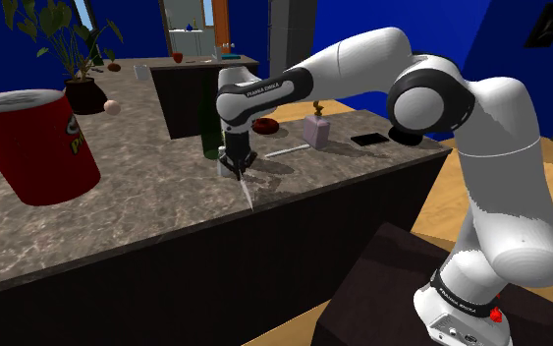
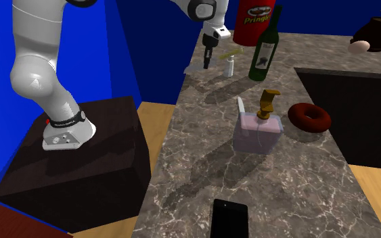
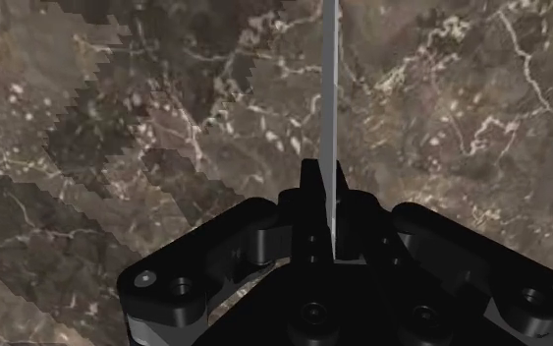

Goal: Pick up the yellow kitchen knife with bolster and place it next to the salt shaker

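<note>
My black gripper (image 1: 235, 160) (image 2: 208, 54) (image 3: 325, 192) is shut on the knife. Its thin grey blade (image 1: 248, 194) (image 2: 206, 65) (image 3: 330, 88) points down from the fingers toward the marble counter (image 1: 137, 197), close to the counter's front edge. The yellow handle sticks out to the right of the fingers in the second exterior view. I cannot tell whether the tip touches the stone. The small white salt shaker (image 2: 230, 67) stands just to the gripper's right in the second exterior view, between the gripper and a green bottle (image 2: 264, 44).
A red crisp can (image 1: 33, 147) stands at the shoulder view's left. Farther along the counter are a pink soap dispenser (image 2: 258, 128), a dark red doughnut (image 2: 309, 117) and a black phone (image 2: 229, 218). An egg (image 2: 360, 46) and a potted plant (image 1: 82, 93) sit further off.
</note>
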You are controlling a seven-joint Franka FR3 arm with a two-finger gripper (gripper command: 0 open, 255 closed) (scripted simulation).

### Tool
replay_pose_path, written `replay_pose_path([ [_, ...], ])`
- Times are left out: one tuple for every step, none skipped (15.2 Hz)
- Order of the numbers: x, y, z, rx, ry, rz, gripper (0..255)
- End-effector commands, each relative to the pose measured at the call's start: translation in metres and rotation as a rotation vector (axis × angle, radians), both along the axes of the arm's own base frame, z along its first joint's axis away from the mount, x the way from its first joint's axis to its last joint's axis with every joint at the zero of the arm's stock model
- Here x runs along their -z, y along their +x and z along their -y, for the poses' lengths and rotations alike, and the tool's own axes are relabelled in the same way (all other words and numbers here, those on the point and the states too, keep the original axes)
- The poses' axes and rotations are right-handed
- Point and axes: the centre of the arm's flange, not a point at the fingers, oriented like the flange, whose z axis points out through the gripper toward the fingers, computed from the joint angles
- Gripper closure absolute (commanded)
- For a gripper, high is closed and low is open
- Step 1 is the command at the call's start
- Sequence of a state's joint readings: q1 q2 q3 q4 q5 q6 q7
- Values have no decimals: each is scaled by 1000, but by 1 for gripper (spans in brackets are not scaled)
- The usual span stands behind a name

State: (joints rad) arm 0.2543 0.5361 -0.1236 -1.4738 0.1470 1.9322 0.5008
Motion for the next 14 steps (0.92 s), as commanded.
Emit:
replay_pose_path([
  [11,-1,0,0,0,-1,255],
  [16,-1,0,0,0,-1,255],
  [21,-1,0,0,0,-1,255],
  [21,-1,0,0,0,-1,255],
  [21,-1,0,0,0,-1,255],
  [21,-1,0,0,0,-1,255],
  [21,-1,0,0,0,-1,255],
  [21,-1,0,0,0,-1,255],
  [21,-1,0,0,0,-1,255],
  [21,-1,0,0,0,-1,255],
  [21,-1,0,0,0,-1,0],
  [21,-1,0,0,0,-1,0],
  [21,-1,0,0,0,-1,0],
  [21,-1,0,0,0,-1,0],
])
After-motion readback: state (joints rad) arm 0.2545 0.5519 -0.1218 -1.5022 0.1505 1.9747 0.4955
